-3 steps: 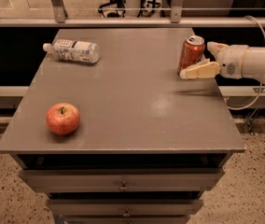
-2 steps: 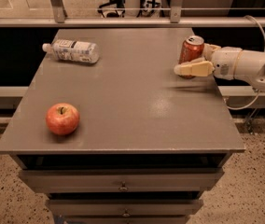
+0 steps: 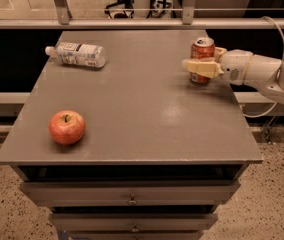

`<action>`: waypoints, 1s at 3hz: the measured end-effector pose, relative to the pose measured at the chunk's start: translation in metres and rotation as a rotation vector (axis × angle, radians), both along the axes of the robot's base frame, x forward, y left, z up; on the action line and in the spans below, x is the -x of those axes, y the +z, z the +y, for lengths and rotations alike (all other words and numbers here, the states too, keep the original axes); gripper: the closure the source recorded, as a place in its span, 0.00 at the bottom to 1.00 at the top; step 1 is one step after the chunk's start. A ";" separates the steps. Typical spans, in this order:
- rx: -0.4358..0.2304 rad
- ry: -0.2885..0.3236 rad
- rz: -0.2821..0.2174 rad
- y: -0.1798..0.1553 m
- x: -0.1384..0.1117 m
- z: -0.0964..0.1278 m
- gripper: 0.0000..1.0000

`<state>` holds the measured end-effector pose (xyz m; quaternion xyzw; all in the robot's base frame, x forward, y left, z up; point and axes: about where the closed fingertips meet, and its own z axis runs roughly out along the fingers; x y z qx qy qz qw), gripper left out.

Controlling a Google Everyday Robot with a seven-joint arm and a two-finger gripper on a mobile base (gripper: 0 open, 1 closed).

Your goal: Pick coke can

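Grey worktop (image 3: 132,109), upper right of frame: coke can (image 3: 202,48) stands upright, end effector (image 3: 202,59) half open and closing, jaws straddling it. Step in hand appears to be the grasp. Next: clench squarely, then lift.

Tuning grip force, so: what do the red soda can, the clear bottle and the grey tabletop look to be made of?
Red cylindrical soda can: thin metal, likely aluminium, going by its silvery rim. Clear bottle with white label, lying down: see-through plastic. Grey tabletop: smooth and semi-matte with a soft glare; laminate or painted metal, unclear. The cream robot hand is at the can.
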<state>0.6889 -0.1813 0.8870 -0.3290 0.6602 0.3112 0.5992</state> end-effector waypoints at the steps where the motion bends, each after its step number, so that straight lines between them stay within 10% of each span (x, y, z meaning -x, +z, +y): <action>1: -0.010 0.031 -0.069 0.031 0.008 0.008 0.72; 3: -0.028 0.073 -0.184 0.092 0.024 0.016 1.00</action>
